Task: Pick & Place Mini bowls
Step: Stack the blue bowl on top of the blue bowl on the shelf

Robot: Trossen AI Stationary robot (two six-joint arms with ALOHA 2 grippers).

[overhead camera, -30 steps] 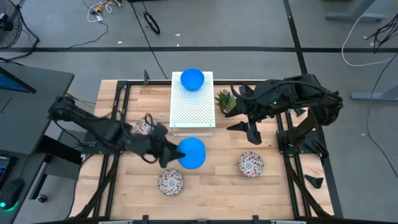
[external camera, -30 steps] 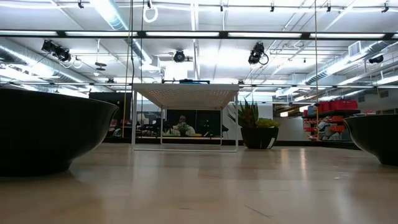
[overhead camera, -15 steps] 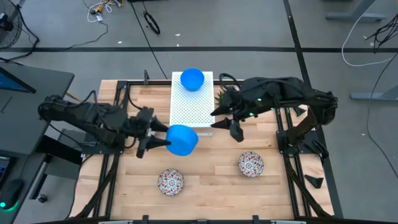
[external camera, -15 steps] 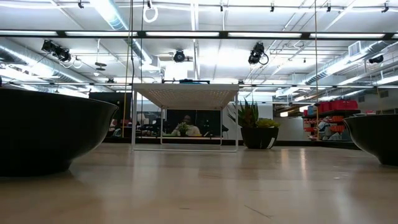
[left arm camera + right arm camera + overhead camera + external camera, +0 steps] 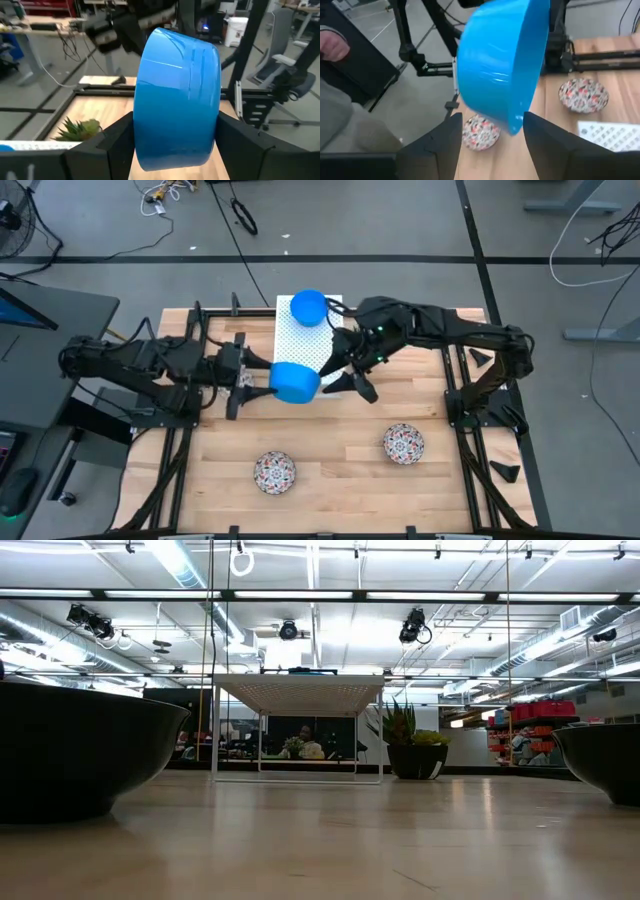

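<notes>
My left gripper [image 5: 262, 383] is shut on a plain blue mini bowl [image 5: 295, 382], held in the air near the white perforated box [image 5: 309, 350]. My right gripper [image 5: 343, 375] is open, reaching from the right. In the right wrist view its fingers [image 5: 445, 142] stand on either side of the bowl's lower rim [image 5: 516, 127]. A second blue bowl [image 5: 309, 307] sits on the box's far end. Three patterned bowls [image 5: 274, 471] [image 5: 404, 443] rest on the table. Neither gripper shows in the low view. My left gripper pinches the blue bowl's outer wall [image 5: 145, 125] between its two fingers [image 5: 112, 142], one on each side. The fingers come in level from the table's left. The bowl is lifted clear and tipped on its side. My right gripper: I cannot tell whether its fingers touch the bowl's rim.
A small green potted plant [image 5: 405, 745] stands right of the box, which stands raised on thin legs [image 5: 300, 695]. Dark bowl outlines [image 5: 80, 755] [image 5: 600, 760] flank the low view. A person's hand and grey sleeve [image 5: 332, 47] show beyond the table. Bare wood lies between the patterned bowls.
My left gripper has carried the blue bowl up off the table and toward the far edge, turning level so the bowl tipped onto its side. My right gripper has swung leftward from beside the plant toward the bowl and now stands at its rim.
</notes>
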